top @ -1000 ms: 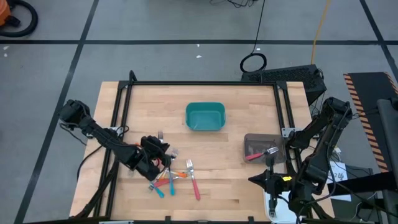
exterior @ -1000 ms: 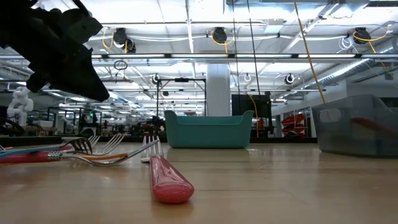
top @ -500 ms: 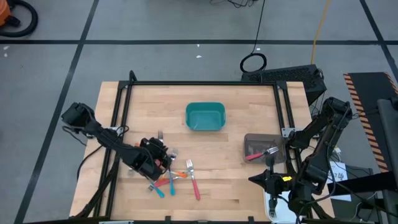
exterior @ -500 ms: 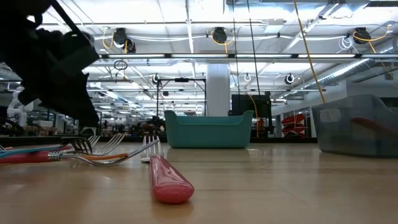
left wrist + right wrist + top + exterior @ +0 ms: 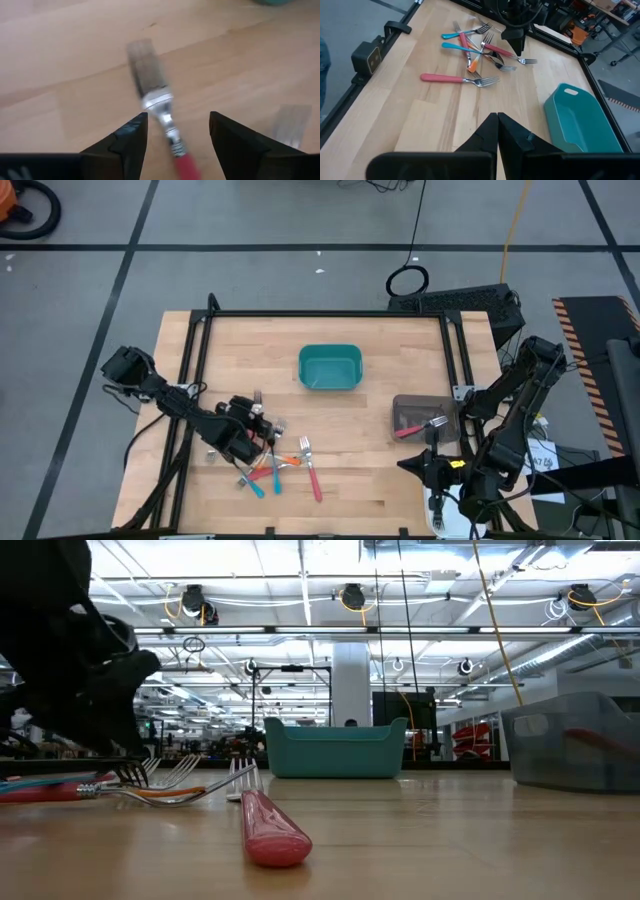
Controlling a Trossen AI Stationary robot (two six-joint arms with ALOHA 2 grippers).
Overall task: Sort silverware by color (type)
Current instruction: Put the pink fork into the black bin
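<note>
Several forks with red, orange and teal handles lie crossed in a pile [image 5: 270,465] at the table's near left; the right wrist view shows the pile [image 5: 475,50] too. One red-handled fork [image 5: 313,472] lies apart to the pile's right. My left gripper [image 5: 256,432] hangs low over the pile's far side, open. In the left wrist view its fingers [image 5: 131,139] stand on either side of a red-handled fork [image 5: 159,107] with gaps between. My right gripper [image 5: 497,125] is shut with nothing in it, near the table's near right.
A teal bin [image 5: 330,368] stands at the table's far middle. A clear grey bin [image 5: 424,418] with a red-handled fork in it stands at the right. A black frame [image 5: 200,350] runs along the table's left, far and right sides. Bare wood lies between pile and bins.
My left gripper has come down onto the far side of the fork pile, shifting slightly toward the table's left edge. The forks lie as they did.
</note>
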